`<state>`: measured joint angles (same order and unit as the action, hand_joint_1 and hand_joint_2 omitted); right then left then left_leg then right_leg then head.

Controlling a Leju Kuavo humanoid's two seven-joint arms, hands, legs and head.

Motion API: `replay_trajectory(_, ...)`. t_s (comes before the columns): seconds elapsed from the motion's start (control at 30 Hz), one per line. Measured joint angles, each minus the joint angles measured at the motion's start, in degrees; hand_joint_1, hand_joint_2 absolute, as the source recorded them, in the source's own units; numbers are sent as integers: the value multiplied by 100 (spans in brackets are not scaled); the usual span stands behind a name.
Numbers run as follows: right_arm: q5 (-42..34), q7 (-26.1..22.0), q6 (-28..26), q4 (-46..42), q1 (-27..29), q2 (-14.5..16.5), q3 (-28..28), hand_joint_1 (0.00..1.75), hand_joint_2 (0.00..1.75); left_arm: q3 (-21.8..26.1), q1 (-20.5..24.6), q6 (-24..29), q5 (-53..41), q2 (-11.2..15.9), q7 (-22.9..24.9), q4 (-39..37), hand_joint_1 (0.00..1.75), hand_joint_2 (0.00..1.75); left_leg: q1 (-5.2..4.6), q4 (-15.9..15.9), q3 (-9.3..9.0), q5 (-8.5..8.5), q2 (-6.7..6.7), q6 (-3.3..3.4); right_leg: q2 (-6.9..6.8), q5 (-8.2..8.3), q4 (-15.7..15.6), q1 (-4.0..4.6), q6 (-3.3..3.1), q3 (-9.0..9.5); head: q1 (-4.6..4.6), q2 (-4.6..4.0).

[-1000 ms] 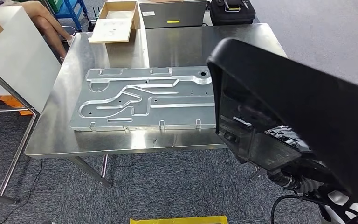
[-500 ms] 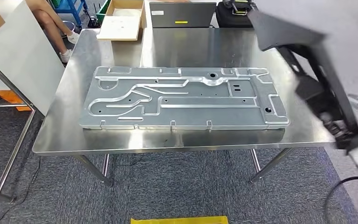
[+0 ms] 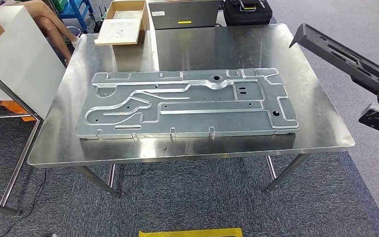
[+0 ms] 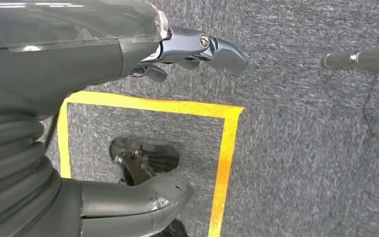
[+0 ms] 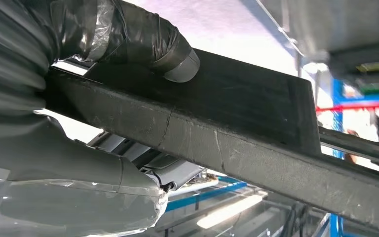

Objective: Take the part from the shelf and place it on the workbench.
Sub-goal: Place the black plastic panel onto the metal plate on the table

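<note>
Head view: black part (image 3: 348, 61) is held off the right edge of the steel surface (image 3: 321, 118), not yet over it. Right hand (image 5: 98, 123) is clamped on the part – thumb on one face, fingers (image 5: 143, 168) under. Left hand (image 4: 128, 59) hangs over carpet, fingers loosely apart, nothing held. Part judged rigid, long, lever-heavy – best gripped near mid-length. Stamped metal panel (image 3: 187, 103) is already lying there.

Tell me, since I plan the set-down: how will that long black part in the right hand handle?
The black part looks rigid: it juts past the right hand without sagging. Held near one end, it would likely lever and twist in the grip. Its matte, scuffed face seems unlikely to slip, though the steel workbench may let it slide.
</note>
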<state>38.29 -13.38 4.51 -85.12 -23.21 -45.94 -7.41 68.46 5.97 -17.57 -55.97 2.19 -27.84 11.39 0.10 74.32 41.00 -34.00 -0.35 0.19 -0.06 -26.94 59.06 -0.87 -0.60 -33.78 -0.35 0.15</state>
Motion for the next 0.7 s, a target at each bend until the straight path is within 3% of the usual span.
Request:
replay_trajectory(0.03,174,19,1,140,-175,2,205,164,175,0,10,0,-14,1,8,0,0,175,-3,73,54,49,0,11,4,-3,2,9,-4,5,0,0)
replay_trajectory(0.07,350,31,3,296,-375,7,438,164,175,0,23,-1,-28,2,17,0,0,175,-12,-85,1,207,-1,37,9,-6,3,21,-8,14,0,0)
replay_trajectory(0.17,833,38,7,795,-1100,73,1186,164,175,-1,93,-5,-76,31,56,3,0,175,-74,-1214,-492,782,12,203,24,-17,4,56,-13,37,1,0)
replay_trajectory(0.23,1042,42,1,1139,-1557,177,1696,164,175,-3,157,-12,-101,57,86,7,0,175,-101,-1562,-645,860,25,265,30,-9,2,56,16,17,1,0)
replay_trajectory(0.33,1191,7,4,1520,-1999,321,2284,164,175,-10,218,-16,-124,64,106,9,0,175,-68,-1708,-689,918,12,273,7,-28,11,42,93,-6,1,0)
replay_trajectory(0.4,1325,-32,24,1828,-2378,515,2622,164,175,-26,240,-17,-163,63,132,9,0,175,-36,-1809,-725,976,16,280,2,-235,345,29,138,-166,0,0)
replay_trajectory(0.47,1456,-42,38,2237,-2803,849,3033,164,175,-55,277,-17,-208,58,183,9,0,175,-31,-1822,-730,983,43,278,7,-541,1050,-6,185,-523,0,0)
replay_trajectory(0.5,1495,-42,36,2451,-2967,1055,3243,164,175,-72,302,-17,-226,53,214,9,0,175,-20,-1816,-732,978,58,271,7,-616,1351,-27,215,-689,0,0)
replay_trajectory(0.53,1523,-37,30,2661,-3101,1277,3444,164,175,-90,328,-17,-239,45,242,9,0,175,-3,-1802,-733,967,69,256,5,-584,1480,-54,244,-781,0,0)
replay_trajectory(0.57,1543,-27,19,2867,-3218,1513,3640,164,175,-110,354,-16,-249,36,268,9,0,175,20,-1776,-734,950,73,229,3,-439,1390,-84,273,-766,0,0)
replay_trajectory(0.63,1572,22,-7,3230,-3437,1988,3985,164,175,-151,393,-10,-265,22,307,9,0,175,68,-1682,-723,886,73,142,6,-30,751,-144,332,-493,0,0)
replay_trajectory(0.7,1579,81,-40,3546,-3638,2432,4265,164,175,-185,432,-2,-269,17,327,10,0,175,76,-1567,-671,831,62,45,36,126,260,-143,317,-279,-1,0)
